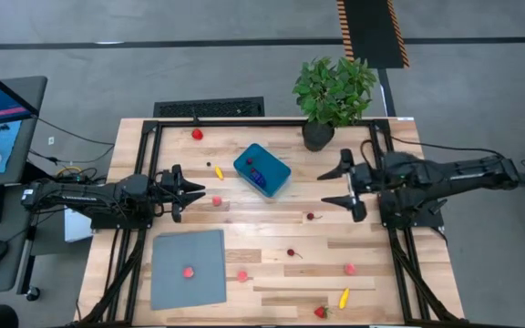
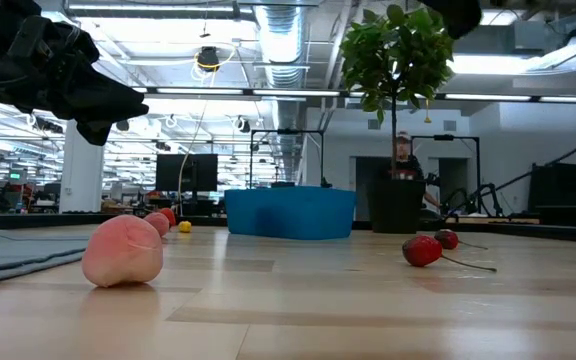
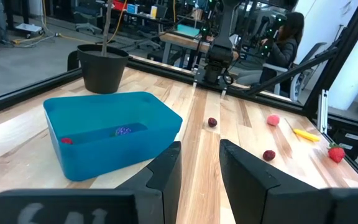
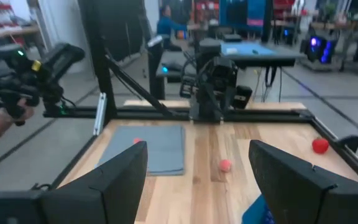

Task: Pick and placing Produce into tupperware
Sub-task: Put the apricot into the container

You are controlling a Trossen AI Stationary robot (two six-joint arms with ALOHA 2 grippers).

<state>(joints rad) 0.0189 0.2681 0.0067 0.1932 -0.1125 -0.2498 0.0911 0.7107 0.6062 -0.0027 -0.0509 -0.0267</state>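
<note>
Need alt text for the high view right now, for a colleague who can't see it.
Top-down: a teal tupperware holding a couple of small pieces sits mid-table between the open left gripper and open right gripper. Tiny produce is scattered around, one piece on a grey sheet; a potted plant stands behind.

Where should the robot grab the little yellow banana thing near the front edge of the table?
Probably across its narrow middle, coming straight down from above. The yellow piece is long and thin and lies flat on the table, tilted a bit, so the fingers should close across its short width. The right gripper is nearer it and stands open.
</note>
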